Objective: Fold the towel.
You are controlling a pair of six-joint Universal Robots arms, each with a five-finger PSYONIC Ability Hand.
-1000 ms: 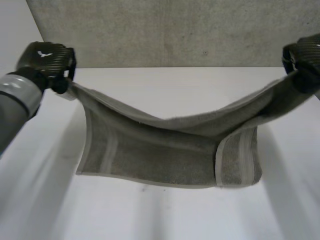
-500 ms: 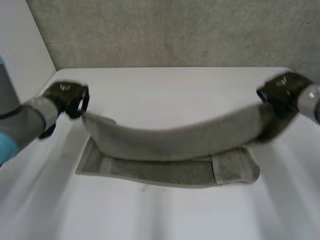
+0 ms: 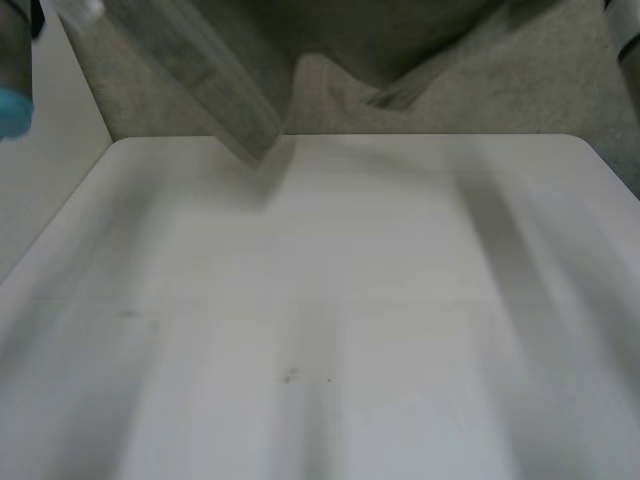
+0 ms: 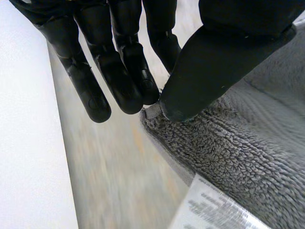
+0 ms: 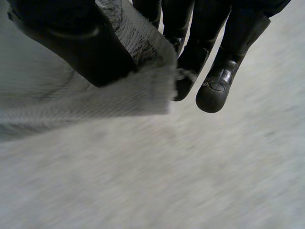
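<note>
The grey towel (image 3: 380, 40) hangs in the air above the far side of the white table (image 3: 330, 300), with a striped end (image 3: 225, 95) dangling lowest. In the left wrist view my left hand (image 4: 124, 71) pinches a corner of the towel (image 4: 228, 157) between thumb and fingertips; a white label (image 4: 209, 210) is sewn near that corner. In the right wrist view my right hand (image 5: 71, 43) pinches another corner of the towel (image 5: 95, 100) between thumb and fingers. My left arm's blue cap (image 3: 10, 110) is at the far left and a sliver of the right arm (image 3: 630, 35) at the far right.
The table's far edge (image 3: 340, 135) runs below the hanging towel, with a grey surface (image 3: 520, 90) beyond it. The table's left edge (image 3: 60, 215) slants toward me.
Both hands have gone up and away, taking the towel with them. It hung down to the table between them before; now it is off the table and hangs high.
</note>
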